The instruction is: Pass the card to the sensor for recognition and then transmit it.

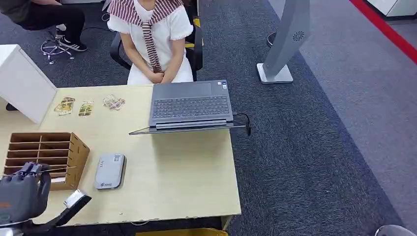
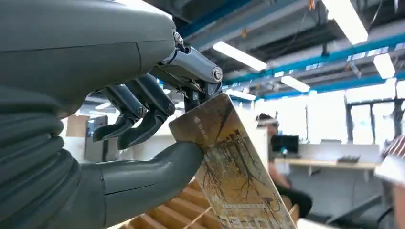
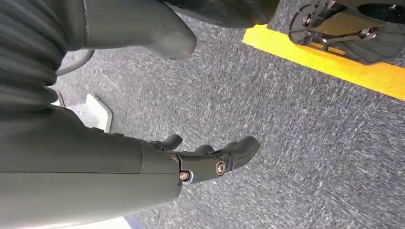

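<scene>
My left hand (image 1: 22,192) hovers at the table's near left corner, just in front of the wooden slotted box (image 1: 46,150). It pinches a gold card with a tree print (image 2: 234,167) between the thumb (image 2: 143,179) and a finger. In the head view the card (image 1: 59,169) appears edge-on above the box's front. The sensor, a flat grey card reader (image 1: 110,171), lies on the table to the right of the box, apart from the hand. My right hand (image 3: 191,162) hangs over grey carpet with its fingers apart and nothing in them.
An open laptop (image 1: 191,105) sits at the table's far right edge. Three loose cards (image 1: 86,108) lie at the far left near a white box (image 1: 22,81). A person (image 1: 152,34) sits behind the table. A grey kiosk stand (image 1: 285,44) rises on the carpet.
</scene>
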Controlling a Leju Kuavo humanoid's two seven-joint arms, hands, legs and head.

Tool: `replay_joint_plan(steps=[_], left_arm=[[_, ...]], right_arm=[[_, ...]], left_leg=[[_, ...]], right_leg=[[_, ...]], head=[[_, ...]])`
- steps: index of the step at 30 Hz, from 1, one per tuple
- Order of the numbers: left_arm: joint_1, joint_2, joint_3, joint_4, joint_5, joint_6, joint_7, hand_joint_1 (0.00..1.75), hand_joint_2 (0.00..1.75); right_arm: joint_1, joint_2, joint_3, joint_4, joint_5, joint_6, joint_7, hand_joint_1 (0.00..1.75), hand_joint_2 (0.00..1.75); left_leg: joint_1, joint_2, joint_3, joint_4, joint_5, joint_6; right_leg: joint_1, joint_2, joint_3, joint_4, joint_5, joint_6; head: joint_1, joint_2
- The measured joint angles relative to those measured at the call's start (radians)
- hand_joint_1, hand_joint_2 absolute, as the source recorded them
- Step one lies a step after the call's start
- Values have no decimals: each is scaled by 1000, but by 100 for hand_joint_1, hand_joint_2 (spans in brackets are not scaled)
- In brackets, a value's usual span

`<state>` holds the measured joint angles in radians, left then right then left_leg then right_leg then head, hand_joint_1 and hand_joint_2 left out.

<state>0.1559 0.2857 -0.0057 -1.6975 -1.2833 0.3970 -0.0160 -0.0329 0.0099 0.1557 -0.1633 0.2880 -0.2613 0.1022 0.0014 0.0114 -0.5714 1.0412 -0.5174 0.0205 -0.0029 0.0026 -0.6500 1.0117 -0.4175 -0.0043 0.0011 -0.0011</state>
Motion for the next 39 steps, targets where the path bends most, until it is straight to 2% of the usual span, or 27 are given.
replay_joint_plan(steps=[4,8,15,22,30,34,39], left_arm=[[-33,0,-27,-36,-8,21,10,175,175],[-166,15,-34,4,-17,-3,38,175,175],[-448,72,-34,261,-46,-22,45,175,175],[-644,104,-35,503,-111,-25,59,175,175],[-758,120,-45,703,-155,5,69,175,175],[-791,120,-50,773,-154,35,67,175,175],[-810,119,-63,821,-157,53,67,175,175]], right_arm=[[-1,0,0,0,13,4,0,0,175],[-2,0,0,-1,38,10,-3,0,175],[-14,2,0,-2,58,7,-16,0,175],[-29,8,0,-2,60,3,-12,0,175],[-42,18,0,-3,57,2,5,0,175],[-48,24,-1,-3,56,0,24,0,175],[-47,25,-3,-3,56,-8,18,0,175]], left_leg=[[-1,-1,0,0,0,0],[0,-4,0,0,3,-2],[0,-4,0,0,6,-5],[0,-4,0,1,8,-5],[0,-3,0,1,8,-5],[0,-3,0,1,8,-5],[0,-2,0,1,8,-5]], right_leg=[[0,0,0,0,0,0],[0,-3,1,0,2,0],[1,-3,0,1,5,-3],[1,-2,0,1,6,-4],[1,-1,-1,1,6,-4],[1,-1,-1,1,6,-3],[1,0,-1,1,6,-3]], head=[[0,0],[0,0],[0,0],[0,0],[0,0],[0,0],[0,0]])
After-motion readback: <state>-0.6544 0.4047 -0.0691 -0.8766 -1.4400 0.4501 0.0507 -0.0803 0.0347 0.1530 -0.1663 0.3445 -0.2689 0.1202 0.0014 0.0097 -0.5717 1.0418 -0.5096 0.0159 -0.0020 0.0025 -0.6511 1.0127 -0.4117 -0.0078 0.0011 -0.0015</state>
